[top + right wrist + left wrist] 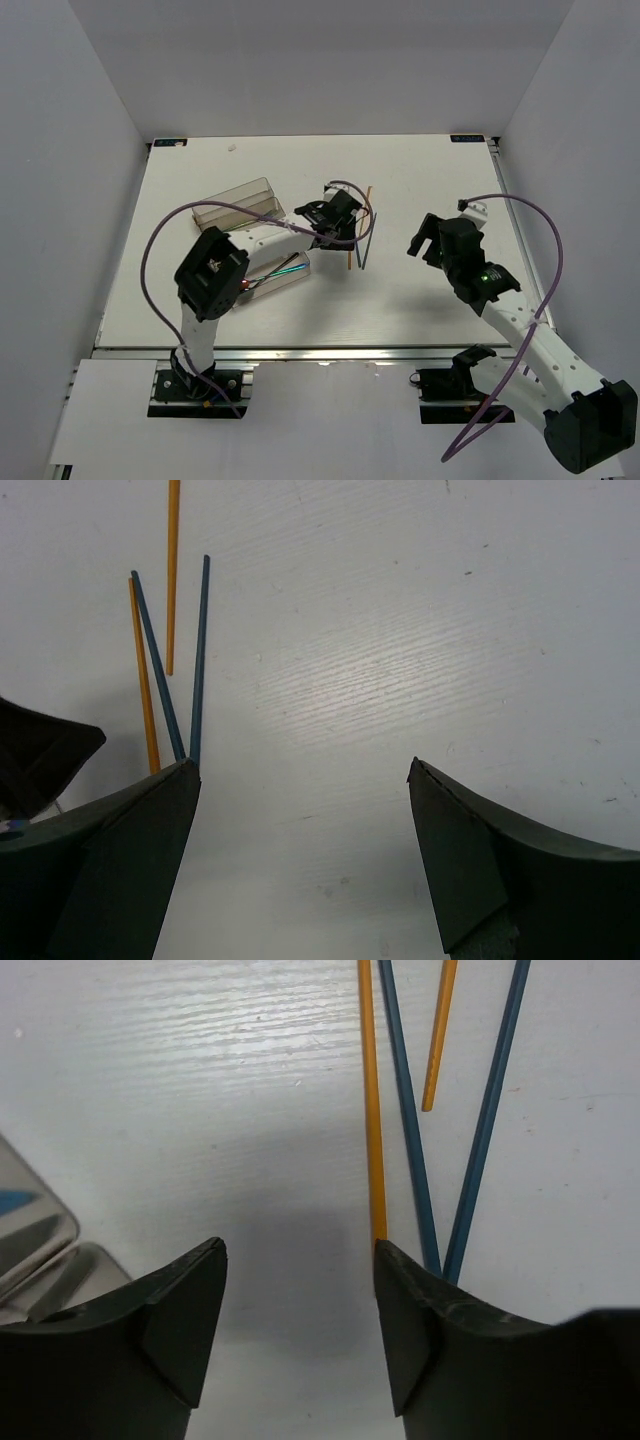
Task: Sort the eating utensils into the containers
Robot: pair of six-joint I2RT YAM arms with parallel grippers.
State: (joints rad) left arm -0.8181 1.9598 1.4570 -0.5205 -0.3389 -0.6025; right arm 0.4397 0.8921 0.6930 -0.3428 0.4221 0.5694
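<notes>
Here the chopsticks (372, 1110) lie near-to-far, blue ones converging nearward.

- Table (200, 1080): white, matt, a fine wood-like grain running across it, with a soft sheen toward twelve o'clock in the left wrist view.
- Orange chopsticks (372, 1110) and blue chopsticks (408, 1110), up at one o'clock: smooth, even colour, a satin finish with no glare.
- Clear tray (30, 1240), nine o'clock: see-through plastic, glossy, catching bright reflections.
- Left gripper (300, 1260): fingers (185, 1330) black, matt, faintly grainy and scuffed at the edges.
- Right gripper (305, 770): fingers (490, 870) the same dull black plastic look.
- Cable (150, 250): purple, with a smooth sheath.
</notes>
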